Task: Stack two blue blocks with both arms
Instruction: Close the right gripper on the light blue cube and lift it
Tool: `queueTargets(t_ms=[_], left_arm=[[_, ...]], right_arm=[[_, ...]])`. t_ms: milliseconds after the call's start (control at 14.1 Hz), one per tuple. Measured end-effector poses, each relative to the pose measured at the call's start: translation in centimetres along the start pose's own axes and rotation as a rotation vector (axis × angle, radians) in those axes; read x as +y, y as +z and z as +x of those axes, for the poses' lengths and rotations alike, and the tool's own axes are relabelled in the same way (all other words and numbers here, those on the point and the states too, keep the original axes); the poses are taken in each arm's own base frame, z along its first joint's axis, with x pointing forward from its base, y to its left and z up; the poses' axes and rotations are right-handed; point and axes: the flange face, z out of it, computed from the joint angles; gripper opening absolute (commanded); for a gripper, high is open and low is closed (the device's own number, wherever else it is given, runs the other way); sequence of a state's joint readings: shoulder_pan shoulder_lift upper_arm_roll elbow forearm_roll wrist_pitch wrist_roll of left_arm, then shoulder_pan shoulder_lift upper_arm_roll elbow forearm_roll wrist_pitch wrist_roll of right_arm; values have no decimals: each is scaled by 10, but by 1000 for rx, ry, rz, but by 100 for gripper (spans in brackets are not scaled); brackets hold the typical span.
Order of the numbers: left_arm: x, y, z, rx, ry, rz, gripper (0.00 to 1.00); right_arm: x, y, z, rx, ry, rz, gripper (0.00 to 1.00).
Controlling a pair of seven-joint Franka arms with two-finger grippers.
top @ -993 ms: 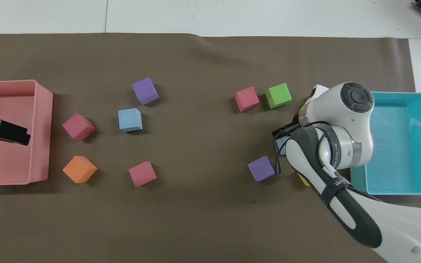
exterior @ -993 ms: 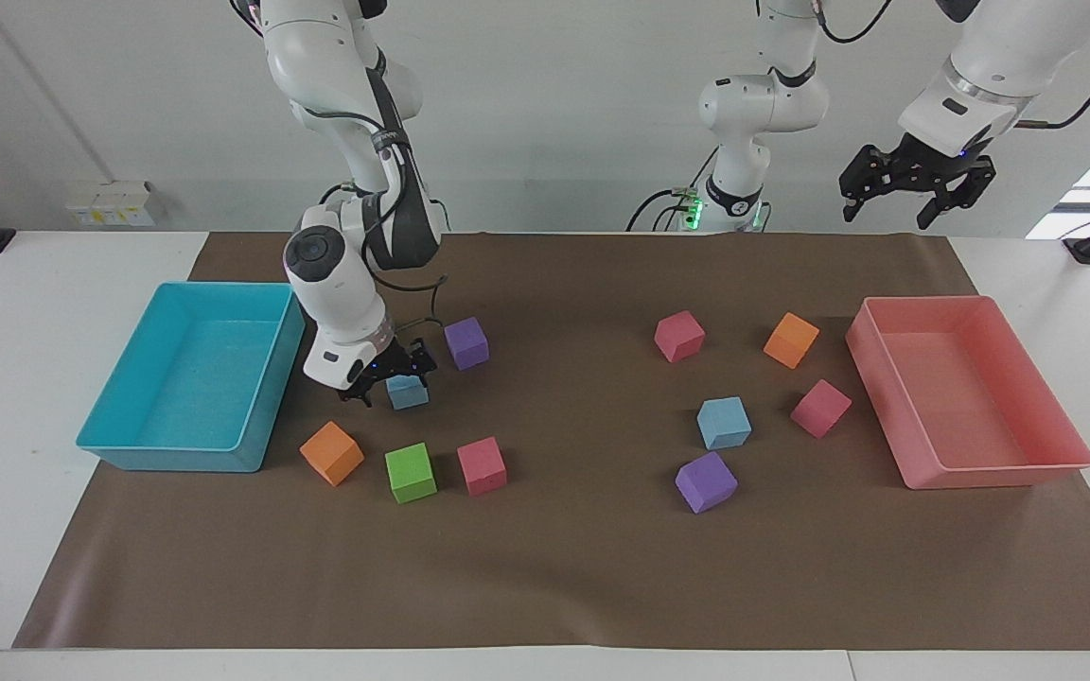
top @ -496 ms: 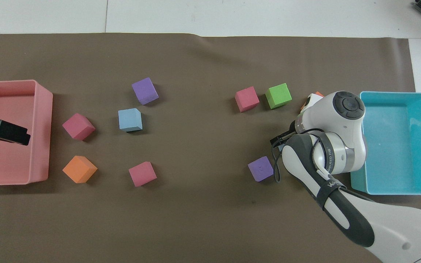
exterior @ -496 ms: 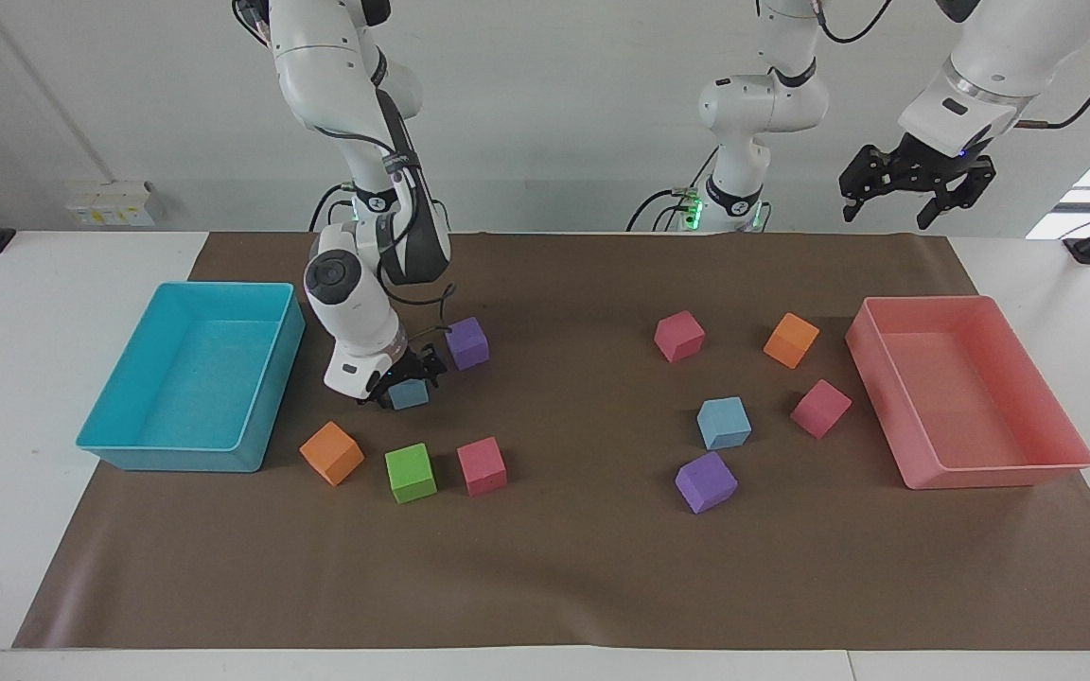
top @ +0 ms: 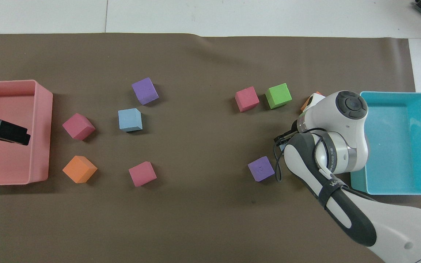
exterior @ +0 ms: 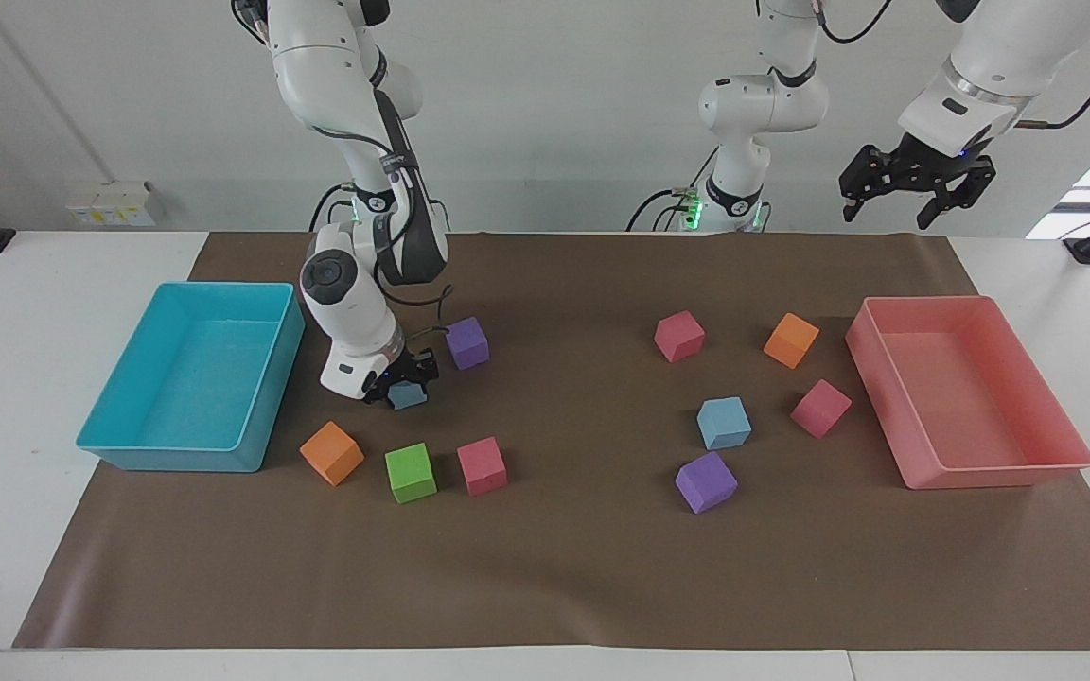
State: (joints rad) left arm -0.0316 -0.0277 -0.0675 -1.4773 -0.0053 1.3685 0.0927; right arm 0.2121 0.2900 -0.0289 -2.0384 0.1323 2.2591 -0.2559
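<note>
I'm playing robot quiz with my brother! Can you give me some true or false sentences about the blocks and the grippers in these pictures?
1. The right gripper is down at a blue block on the mat. True.
2. The two blue blocks are already stacked. False: the other blue block sits alone, toward the left arm's end of the table.
3. The left gripper is holding a block. False: it waits up in the air with nothing in it, over the pink tray.
4. The cyan tray has a green block inside. False: the green block is on the mat.
5. There are two purple blocks, and. True.
</note>
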Motion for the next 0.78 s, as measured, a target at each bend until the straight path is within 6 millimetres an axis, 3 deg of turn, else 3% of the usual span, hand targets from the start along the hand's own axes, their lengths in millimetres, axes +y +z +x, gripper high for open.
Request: queueTargets(t_ms=[355,780], left_arm=[[0,0,0,0,0,0,100],[0,0,0,0,0,0,100]], right_arm=[[2,-18,4,33,1,-6,0],[-2,-90,13,44,15,5,0]])
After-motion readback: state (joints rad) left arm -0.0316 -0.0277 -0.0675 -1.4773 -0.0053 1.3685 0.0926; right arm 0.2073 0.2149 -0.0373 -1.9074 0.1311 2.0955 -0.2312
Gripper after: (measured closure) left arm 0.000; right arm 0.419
